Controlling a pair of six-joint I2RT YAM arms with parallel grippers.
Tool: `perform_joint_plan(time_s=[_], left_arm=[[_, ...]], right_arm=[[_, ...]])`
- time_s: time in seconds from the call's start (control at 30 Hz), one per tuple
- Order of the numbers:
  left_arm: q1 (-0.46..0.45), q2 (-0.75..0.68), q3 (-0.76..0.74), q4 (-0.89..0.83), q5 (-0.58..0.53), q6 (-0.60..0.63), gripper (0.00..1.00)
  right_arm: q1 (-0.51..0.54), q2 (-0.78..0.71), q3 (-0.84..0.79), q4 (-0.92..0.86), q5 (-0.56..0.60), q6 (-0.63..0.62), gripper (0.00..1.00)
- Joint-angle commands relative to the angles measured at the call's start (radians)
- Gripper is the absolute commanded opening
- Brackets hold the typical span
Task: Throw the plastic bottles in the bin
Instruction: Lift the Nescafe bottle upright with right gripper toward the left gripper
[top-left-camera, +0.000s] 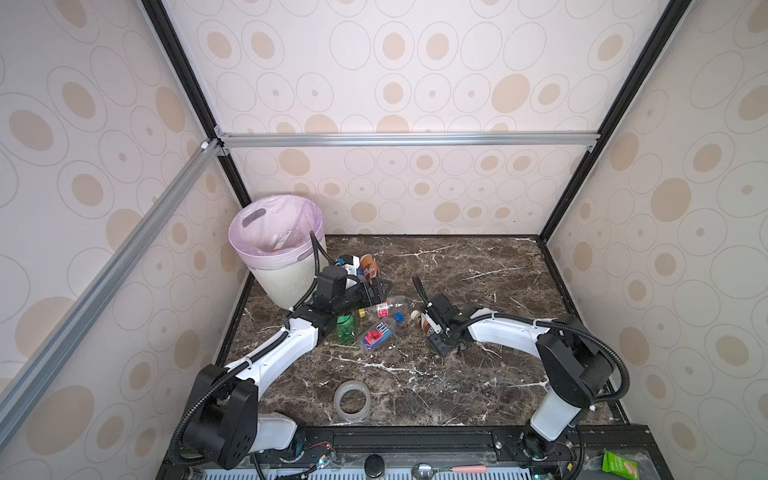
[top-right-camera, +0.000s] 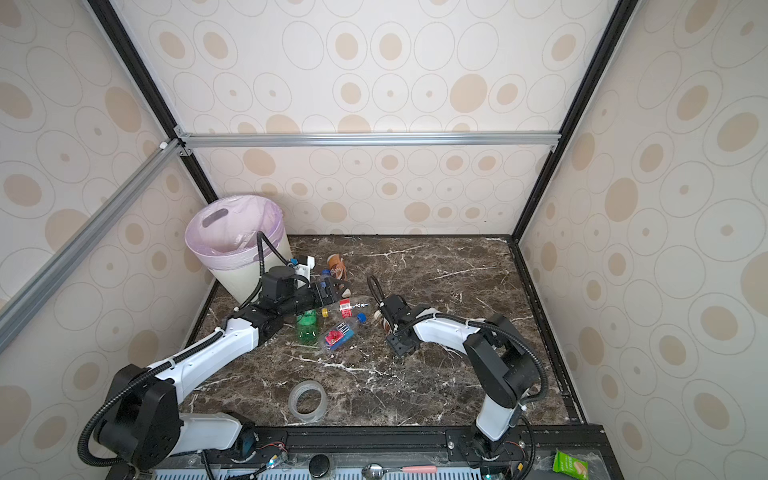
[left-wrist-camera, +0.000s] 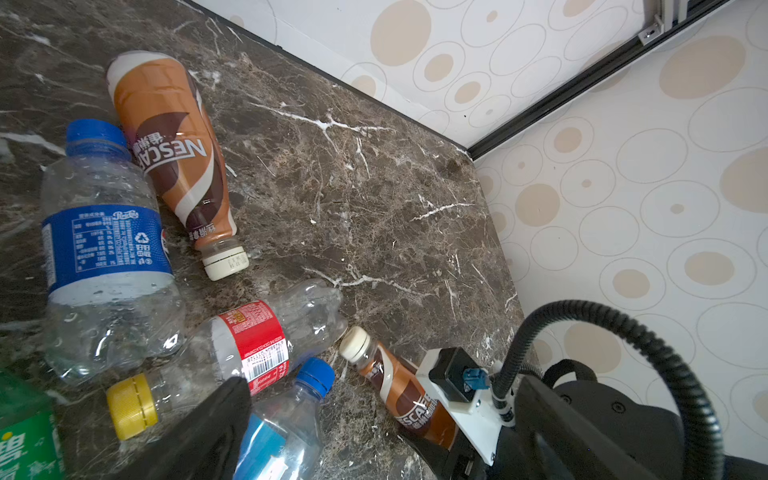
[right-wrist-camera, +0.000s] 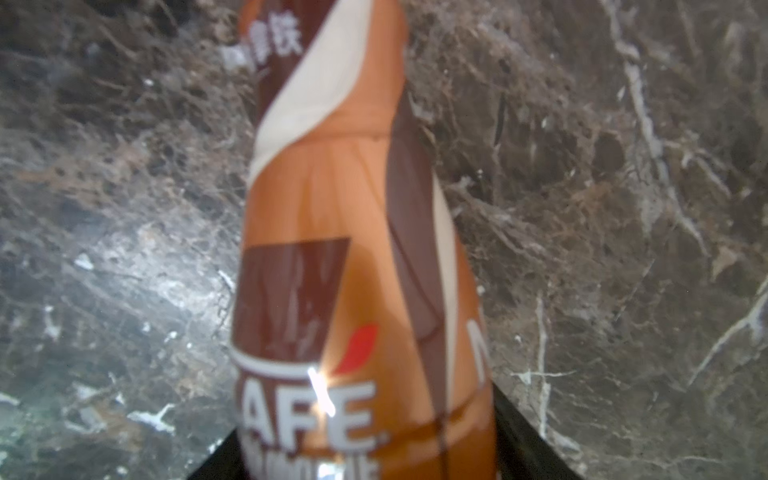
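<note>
- Brown-wrapped bottle fills right wrist view, flanked by my right fingers; clamped or not, cannot tell.
- Left fingers spread wide, holding nothing; bin shows in top views only.

Worktop: marble-look, glossy; brown-wrapped bottle: shiny shrink film; blue-label bottle: clear dented plastic; bin: matt cream plastic, thin pink film liner; tape ring: clear, glossy

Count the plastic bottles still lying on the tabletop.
6: brown-wrapped bottle right of the bin, blue-labelled bottle beside it, red-labelled bottle, blue-capped bottle and green bottle clustered centre, second brown bottle between the right gripper's jaws. More may hide inside the bin.
</note>
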Motion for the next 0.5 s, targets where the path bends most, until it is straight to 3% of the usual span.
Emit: perform_joint_plan(time_s=[0.0, 0.47], left_arm=[[-0.001, 0.003, 0.011, 0.025, 0.010, -0.021, 0.99], [-0.019, 0.048, 0.054, 0.075, 0.034, -0.080, 0.99]], right_arm=[[-0.011, -0.037, -0.016, 0.008, -0.022, 0.024, 0.61], [-0.065, -0.190, 0.040, 0.044, -0.112, 0.093, 0.59]])
